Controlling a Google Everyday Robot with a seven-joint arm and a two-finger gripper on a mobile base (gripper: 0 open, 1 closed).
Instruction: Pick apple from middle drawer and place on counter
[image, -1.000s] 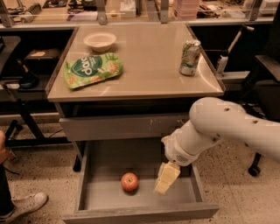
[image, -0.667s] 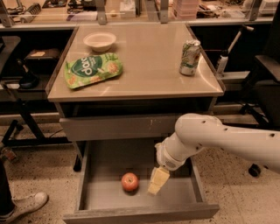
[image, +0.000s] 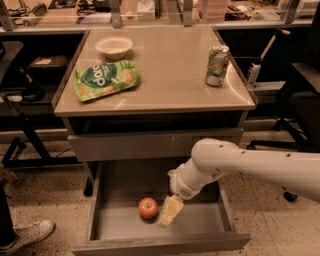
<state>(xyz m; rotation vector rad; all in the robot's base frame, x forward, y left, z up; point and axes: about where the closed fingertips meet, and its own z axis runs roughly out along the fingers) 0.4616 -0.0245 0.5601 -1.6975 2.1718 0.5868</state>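
Observation:
The apple (image: 148, 207), small and red-orange, lies on the floor of the open middle drawer (image: 205, 225), left of centre. My gripper (image: 170, 212) hangs from the white arm that reaches in from the right, and it sits inside the drawer just right of the apple, close beside it. The counter (image: 165, 65) is the beige top above the drawer.
On the counter stand a white bowl (image: 114, 46) at the back left, a green snack bag (image: 105, 79) and a soda can (image: 217, 65) at the right. A closed grey drawer front (image: 130, 144) sits above the open one. A shoe (image: 30, 233) shows at the lower left.
The arm and gripper have moved left inside the drawer, from its right side to right beside the apple. The apple has not moved.

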